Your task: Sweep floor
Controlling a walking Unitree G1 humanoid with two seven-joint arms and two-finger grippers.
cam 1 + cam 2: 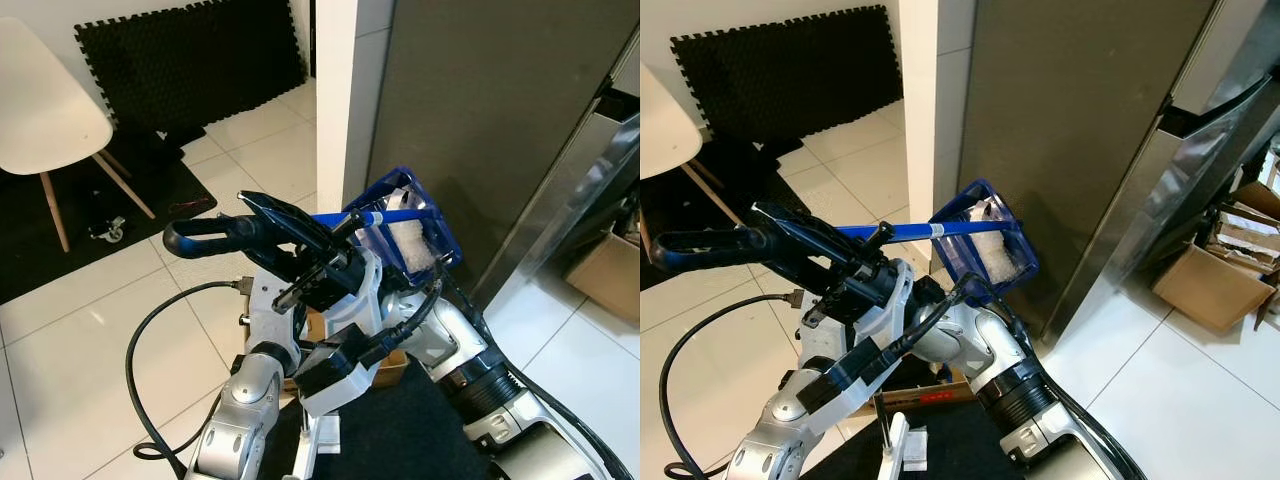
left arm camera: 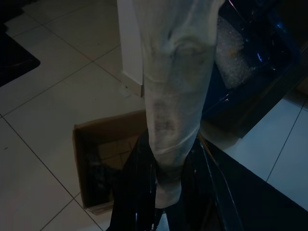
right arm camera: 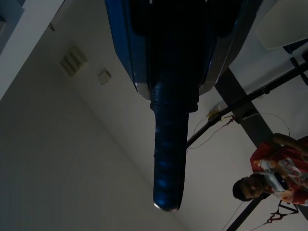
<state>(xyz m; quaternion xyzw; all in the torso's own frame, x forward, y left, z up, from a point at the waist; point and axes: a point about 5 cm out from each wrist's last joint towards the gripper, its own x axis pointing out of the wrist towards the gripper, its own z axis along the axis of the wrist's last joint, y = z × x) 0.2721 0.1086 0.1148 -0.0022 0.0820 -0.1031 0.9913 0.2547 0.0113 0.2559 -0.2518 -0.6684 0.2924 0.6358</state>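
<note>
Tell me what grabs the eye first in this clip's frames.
The blue dustpan, tipped up in front of the robot beside the white pillar, with pale debris inside. Its dark handle runs back toward the robot's left, clamped in the right gripper. On the tiled floor below lies an open cardboard box, and a white chair stands to the left.

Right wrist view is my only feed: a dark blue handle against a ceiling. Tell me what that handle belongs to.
Observer: It is the handle of a blue dustpan, held raised by the right gripper in front of a tall grey panel.
Operator: Report what is in the pan.
Observer: Something white and bristly sits in it, with a blue bar crossing above.
Operator: Now give me the left arm.
Observer: The left gripper clamps a pale pole, with an open cardboard box on the tiles beyond it.
</note>
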